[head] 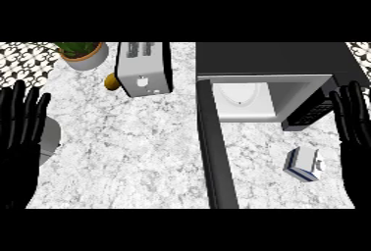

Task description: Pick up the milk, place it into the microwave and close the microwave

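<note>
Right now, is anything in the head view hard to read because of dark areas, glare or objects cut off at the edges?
Head view: no glare on the counter. The microwave top and its open door read as flat black. The milk is clear. The left hand and right hand are black shapes at the edges; the plant is cropped.

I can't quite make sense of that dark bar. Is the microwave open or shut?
Open. The microwave's door swings out over the counter, and its pale inside shows.
</note>
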Robot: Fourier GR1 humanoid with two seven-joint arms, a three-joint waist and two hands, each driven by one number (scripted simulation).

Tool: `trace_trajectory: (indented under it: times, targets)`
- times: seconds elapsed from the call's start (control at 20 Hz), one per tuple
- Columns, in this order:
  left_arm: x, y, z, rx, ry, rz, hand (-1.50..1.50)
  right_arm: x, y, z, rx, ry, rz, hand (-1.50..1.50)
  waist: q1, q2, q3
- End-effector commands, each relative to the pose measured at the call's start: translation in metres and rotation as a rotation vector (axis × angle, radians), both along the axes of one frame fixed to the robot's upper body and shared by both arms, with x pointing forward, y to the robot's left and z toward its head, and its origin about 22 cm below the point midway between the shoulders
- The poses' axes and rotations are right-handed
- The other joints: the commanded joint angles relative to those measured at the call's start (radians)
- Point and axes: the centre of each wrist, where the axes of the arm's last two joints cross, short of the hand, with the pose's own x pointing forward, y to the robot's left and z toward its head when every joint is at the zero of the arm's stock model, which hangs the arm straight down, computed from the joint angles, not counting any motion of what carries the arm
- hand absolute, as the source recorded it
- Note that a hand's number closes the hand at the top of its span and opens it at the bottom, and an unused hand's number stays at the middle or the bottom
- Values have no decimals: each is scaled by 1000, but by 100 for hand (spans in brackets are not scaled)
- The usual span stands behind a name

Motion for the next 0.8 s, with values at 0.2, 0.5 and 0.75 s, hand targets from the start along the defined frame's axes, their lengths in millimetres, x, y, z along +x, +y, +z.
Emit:
trace_trajectory:
  times: [0.2, 0.5, 0.75]
  targets:
    - [-44, -26, 20, 43, -32, 54, -150, -3, 1, 4, 11, -9, -210, -150, 2, 2, -30]
    - [-73, -60, 6, -153, 90, 25, -150, -8, 44, -4, 137, 107, 10, -150, 6, 3, -30]
    - [-77, -37, -15, -142, 98, 43, -150, -26, 55, -1, 147, 108, 1, -150, 1, 4, -31]
